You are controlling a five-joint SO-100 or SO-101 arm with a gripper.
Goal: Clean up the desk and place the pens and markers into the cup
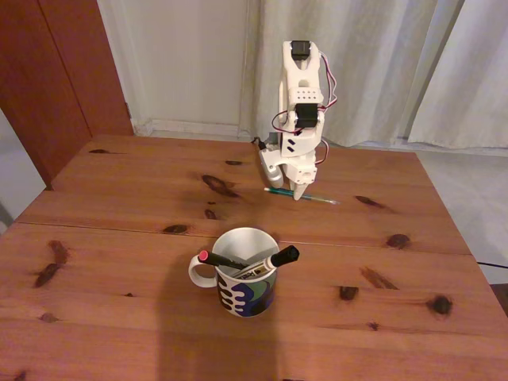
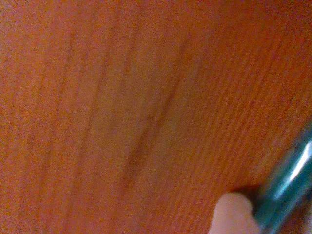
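Note:
The teal-green pen point(image 1: 317, 198) lies flat on the desk point(image 1: 119, 190) near its far edge. My gripper point(image 1: 298, 193) points straight down onto the pen's left part, its fingers drawn narrow around it. In the wrist view the pen point(image 2: 287, 185) runs along the lower right corner, blurred, and a white fingertip point(image 2: 233, 214) presses against its side. The cup point(image 1: 246, 274) stands in the near middle of the desk. A black pen point(image 1: 222, 260) with a red-pink end and the white marker point(image 1: 266, 264) with a black cap lean inside it.
Pale curtains point(image 1: 381, 63) and a wall stand behind the arm's base. A seam point(image 1: 119, 228) crosses the desk between the arm and the cup. The desk's right edge point(image 1: 452, 222) drops to the floor.

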